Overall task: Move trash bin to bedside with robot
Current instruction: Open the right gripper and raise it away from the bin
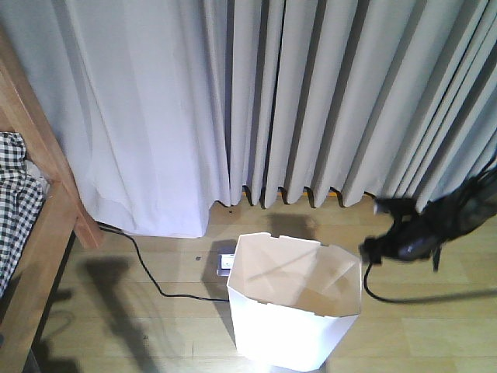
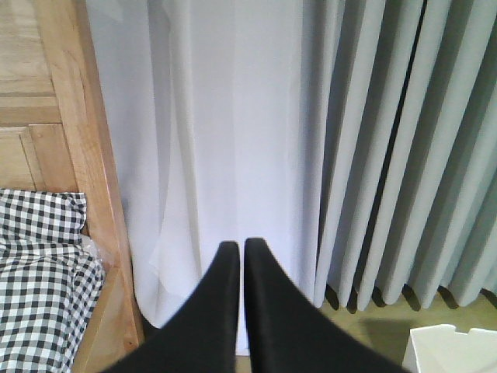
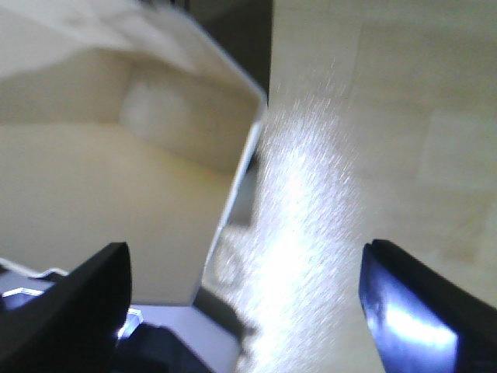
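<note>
Right wrist: right gripper (image 3: 245, 311) wide beside trash bin (image 3: 116, 186) (blurred); left gripper (image 2: 241, 252) closed, empty.

trash bin (image 1: 293, 311) on floor (image 1: 419, 326) before curtains (image 1: 311, 101); bedside (image 1: 35, 225) far left; cable (image 1: 151, 276) between.

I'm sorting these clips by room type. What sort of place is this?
Most likely a bedroom: a light wooden bed frame with black-and-white checked bedding, floor-length grey curtains, and a white trash bin on a wood floor.
</note>
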### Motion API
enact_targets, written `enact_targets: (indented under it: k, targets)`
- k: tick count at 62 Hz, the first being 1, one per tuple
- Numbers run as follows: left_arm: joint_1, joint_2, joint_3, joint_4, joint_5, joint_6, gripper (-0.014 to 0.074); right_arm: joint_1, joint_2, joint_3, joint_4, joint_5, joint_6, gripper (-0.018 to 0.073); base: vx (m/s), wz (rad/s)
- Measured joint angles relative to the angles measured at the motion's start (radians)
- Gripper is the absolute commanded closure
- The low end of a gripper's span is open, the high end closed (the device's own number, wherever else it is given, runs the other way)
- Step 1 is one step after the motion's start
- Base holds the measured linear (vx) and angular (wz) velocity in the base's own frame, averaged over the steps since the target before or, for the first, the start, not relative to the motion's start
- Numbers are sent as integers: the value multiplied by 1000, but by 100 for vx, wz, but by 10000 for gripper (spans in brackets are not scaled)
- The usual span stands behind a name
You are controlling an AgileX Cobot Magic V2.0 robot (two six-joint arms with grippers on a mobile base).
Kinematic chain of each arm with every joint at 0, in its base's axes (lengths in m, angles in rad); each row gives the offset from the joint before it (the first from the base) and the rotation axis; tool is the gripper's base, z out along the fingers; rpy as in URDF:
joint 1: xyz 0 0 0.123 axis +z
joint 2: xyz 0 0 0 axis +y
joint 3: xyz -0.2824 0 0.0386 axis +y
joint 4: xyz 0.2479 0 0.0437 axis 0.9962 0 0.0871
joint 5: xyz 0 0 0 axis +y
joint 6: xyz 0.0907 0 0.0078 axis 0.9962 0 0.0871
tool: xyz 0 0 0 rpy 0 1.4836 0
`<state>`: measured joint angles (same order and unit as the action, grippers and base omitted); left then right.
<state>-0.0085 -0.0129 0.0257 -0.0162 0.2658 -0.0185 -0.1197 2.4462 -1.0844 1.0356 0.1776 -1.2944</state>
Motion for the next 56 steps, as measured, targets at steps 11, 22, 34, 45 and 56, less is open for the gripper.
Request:
enact_targets:
  k: [11, 22, 34, 45, 56]
  targets:
    - [0, 0, 0, 0, 0, 0, 602, 27, -332, 147, 0, -26, -5, -24, 0, 0]
    - [0, 0, 0, 0, 0, 0, 602, 41, -681, 273, 0, -23, -5, -24, 0, 0]
    - [0, 0, 0, 0, 0, 0, 602, 41, -1070, 385, 0, -21, -5, -24, 0, 0]
    - [0, 0, 0, 0, 0, 0, 602, 41, -1444, 494, 7, -19, -1, -24, 0, 0]
    - [0, 0, 0, 0, 0, 0, 602, 41, -1779, 612, 36, -40, 4, -24, 0, 0]
